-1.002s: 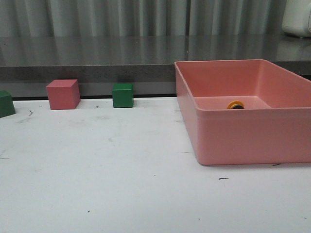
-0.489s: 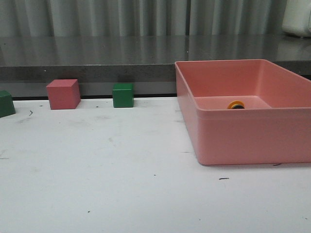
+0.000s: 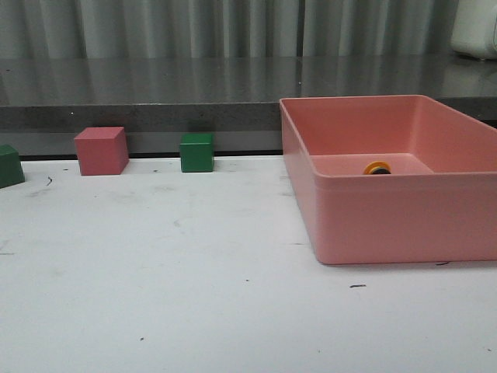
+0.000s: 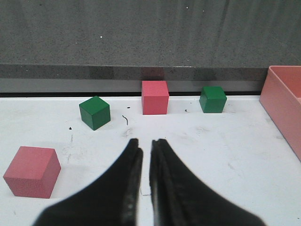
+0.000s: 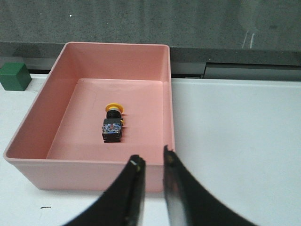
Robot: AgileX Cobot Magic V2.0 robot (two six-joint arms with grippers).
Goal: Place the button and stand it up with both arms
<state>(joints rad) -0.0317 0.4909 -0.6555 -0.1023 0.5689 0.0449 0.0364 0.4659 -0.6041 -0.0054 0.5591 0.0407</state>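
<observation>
The button (image 5: 113, 123) lies on its side on the floor of the pink box (image 5: 84, 175), its yellow cap towards the far wall. In the front view only its yellow cap (image 3: 377, 168) shows above the box's near wall (image 3: 404, 225). My right gripper (image 5: 154, 157) hovers short of the box's near wall, empty, its fingers a little apart. My left gripper (image 4: 146, 140) is over the white table left of the box, empty, its fingers almost together. Neither arm shows in the front view.
A pink cube (image 3: 101, 150) and a green cube (image 3: 196, 152) stand at the table's back edge, and another green cube (image 3: 9, 165) at the far left. The left wrist view also shows a nearer pink cube (image 4: 32, 171). A grey ledge runs behind.
</observation>
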